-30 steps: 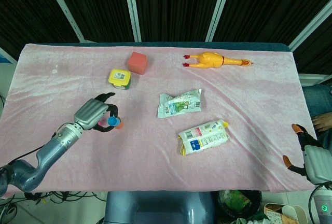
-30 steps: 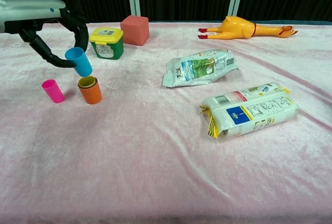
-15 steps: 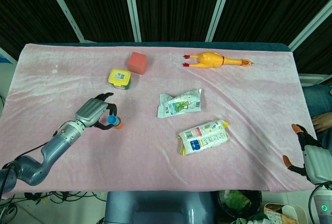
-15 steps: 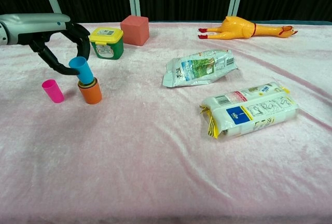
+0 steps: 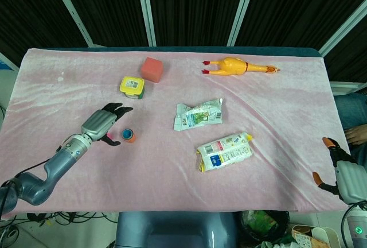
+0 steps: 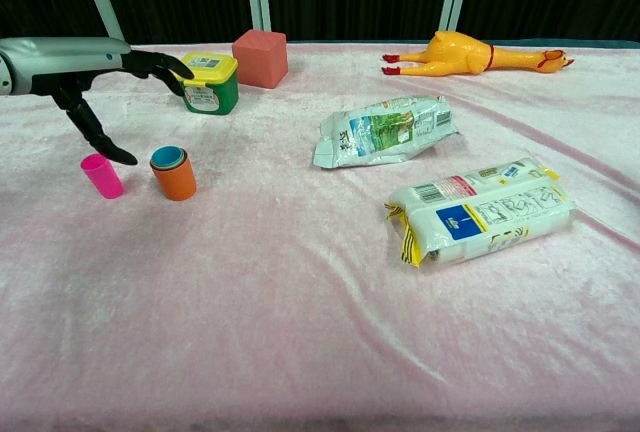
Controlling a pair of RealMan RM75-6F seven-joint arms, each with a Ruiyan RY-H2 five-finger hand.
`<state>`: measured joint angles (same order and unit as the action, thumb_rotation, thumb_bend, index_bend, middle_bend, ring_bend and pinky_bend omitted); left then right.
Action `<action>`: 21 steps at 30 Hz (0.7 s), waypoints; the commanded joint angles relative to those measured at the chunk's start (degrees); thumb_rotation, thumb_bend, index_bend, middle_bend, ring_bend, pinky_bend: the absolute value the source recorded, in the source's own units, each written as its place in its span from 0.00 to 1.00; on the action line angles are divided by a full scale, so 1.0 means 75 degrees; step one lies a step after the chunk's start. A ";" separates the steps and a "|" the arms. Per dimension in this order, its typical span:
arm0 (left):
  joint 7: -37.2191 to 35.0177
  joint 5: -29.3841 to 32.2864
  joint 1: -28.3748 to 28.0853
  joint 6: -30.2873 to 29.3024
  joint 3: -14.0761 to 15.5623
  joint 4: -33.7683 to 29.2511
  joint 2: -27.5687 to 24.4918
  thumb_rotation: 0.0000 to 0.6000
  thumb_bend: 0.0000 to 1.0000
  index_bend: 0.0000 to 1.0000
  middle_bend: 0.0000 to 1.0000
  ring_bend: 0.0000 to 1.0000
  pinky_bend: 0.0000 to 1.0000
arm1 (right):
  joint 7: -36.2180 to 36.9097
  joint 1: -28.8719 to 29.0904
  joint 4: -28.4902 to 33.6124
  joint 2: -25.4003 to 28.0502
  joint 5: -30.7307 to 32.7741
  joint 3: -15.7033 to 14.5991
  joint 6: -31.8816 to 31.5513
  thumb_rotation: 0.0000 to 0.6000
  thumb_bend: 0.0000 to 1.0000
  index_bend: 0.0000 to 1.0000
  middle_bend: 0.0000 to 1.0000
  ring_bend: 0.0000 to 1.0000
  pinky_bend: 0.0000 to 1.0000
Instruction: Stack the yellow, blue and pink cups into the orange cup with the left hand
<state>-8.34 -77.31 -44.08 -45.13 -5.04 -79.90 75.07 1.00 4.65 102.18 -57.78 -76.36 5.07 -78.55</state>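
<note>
Blue cup [image 6: 168, 156] nested inside upright orange cup [image 6: 175, 179]; pink cup [image 6: 101, 175] stands upright just left

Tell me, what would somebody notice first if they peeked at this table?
Probably the yellow rubber chicken lying at the far edge of the pink cloth. Next, the robot's left hand, open with fingers spread above the little cups near the left side: the orange cup has the blue cup nested inside it, and the pink cup stands alone beside it.

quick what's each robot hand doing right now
Left robot hand: open, fingers spread, holding nothing.
Right robot hand: open, holding nothing, at the table's edge.
</note>
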 commanded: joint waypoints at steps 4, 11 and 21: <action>0.0325 0.0030 0.0619 -0.0662 0.0266 -0.0547 -0.0616 1.00 0.04 0.15 0.22 0.00 0.05 | 0.0003 0.0003 0.0011 0.0000 -0.0013 -0.0005 0.0006 1.00 0.27 0.03 0.06 0.16 0.21; 0.0214 0.0213 0.1005 -0.0617 0.0561 -0.0361 -0.0778 1.00 0.04 0.19 0.24 0.00 0.05 | -0.0025 -0.0023 0.0047 0.0005 -0.0056 -0.0026 -0.0043 1.00 0.27 0.03 0.06 0.16 0.21; -0.0201 0.0138 0.0890 -0.0256 0.0474 0.0365 -0.0318 1.00 0.06 0.24 0.29 0.00 0.06 | -0.0004 -0.0030 0.0040 0.0014 -0.0028 -0.0018 -0.0042 1.00 0.27 0.03 0.06 0.16 0.21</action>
<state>-9.44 -76.23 -37.09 -47.55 -1.27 -77.72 72.17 0.97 4.42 102.48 -57.68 -76.57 4.93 -78.87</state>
